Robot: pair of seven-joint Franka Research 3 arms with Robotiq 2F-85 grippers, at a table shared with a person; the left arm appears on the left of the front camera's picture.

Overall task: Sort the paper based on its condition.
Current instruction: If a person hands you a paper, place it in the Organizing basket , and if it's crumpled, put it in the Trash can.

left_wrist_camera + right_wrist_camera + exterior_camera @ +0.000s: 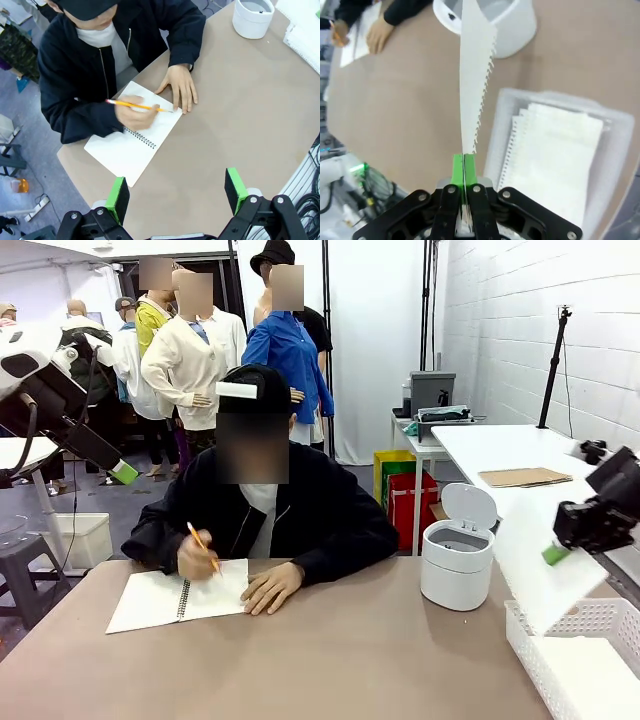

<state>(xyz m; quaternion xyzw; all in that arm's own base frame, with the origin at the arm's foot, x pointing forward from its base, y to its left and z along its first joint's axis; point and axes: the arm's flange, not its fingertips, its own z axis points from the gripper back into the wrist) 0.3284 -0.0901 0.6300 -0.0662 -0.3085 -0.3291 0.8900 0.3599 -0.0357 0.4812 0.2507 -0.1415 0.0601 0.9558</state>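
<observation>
Lower right of the front view there's a white basket (590,620) with a stack of sheets (555,145) lying flat inside, ragged edges and all. The right claw (557,553) is pinched tight on one sheet of paper (530,570), held above the basket. Its long side runs from the claw toward the open-lidded bin (457,565). The left claw (177,192) gapes wide, holding nothing, high over the table (240,100).

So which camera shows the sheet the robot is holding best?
The front view: the sheet turns its broad face to the camera, held by the right gripper. The right wrist view sees it edge-on, a thin strip with a ragged torn edge. The left wrist view is aimed at the person's notebook.
</observation>
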